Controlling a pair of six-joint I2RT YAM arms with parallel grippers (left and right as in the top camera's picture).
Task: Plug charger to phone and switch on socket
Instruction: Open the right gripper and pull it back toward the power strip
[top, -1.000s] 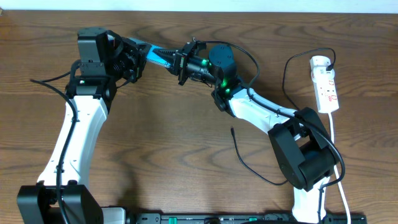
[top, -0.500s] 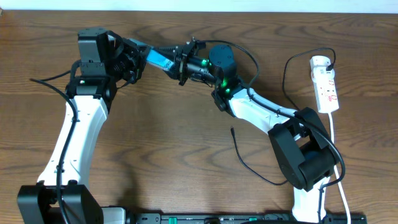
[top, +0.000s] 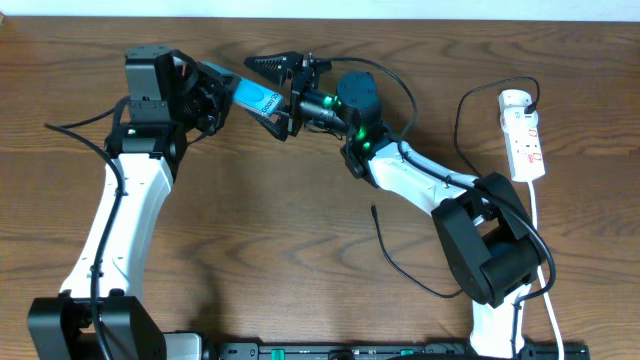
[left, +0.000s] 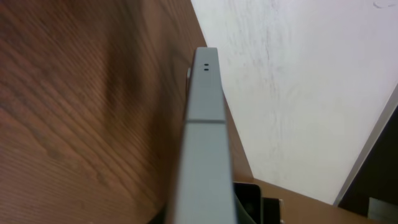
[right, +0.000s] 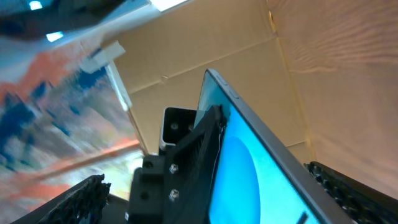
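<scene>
Left fingers (top: 221, 98) are pinching the flat, rigid cyan-screened smartphone (top: 257, 100) aloft; right fingers (top: 268, 63) are standing wide around its free end. Likely light, slick, glass-fragile: gripping the side edges seems safest.

Cyan phone (top: 256, 98) tilted, charger (top: 390, 258) unplugged, socket (top: 524, 135) apart

The phone (top: 255, 98) is well left of the socket (top: 524, 135).

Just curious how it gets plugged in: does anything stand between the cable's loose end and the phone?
Only the right hand: open, it flanks the free end of the phone, which the left hand holds. The charger's connector lies apart on the table, with nothing else visible between.
</scene>
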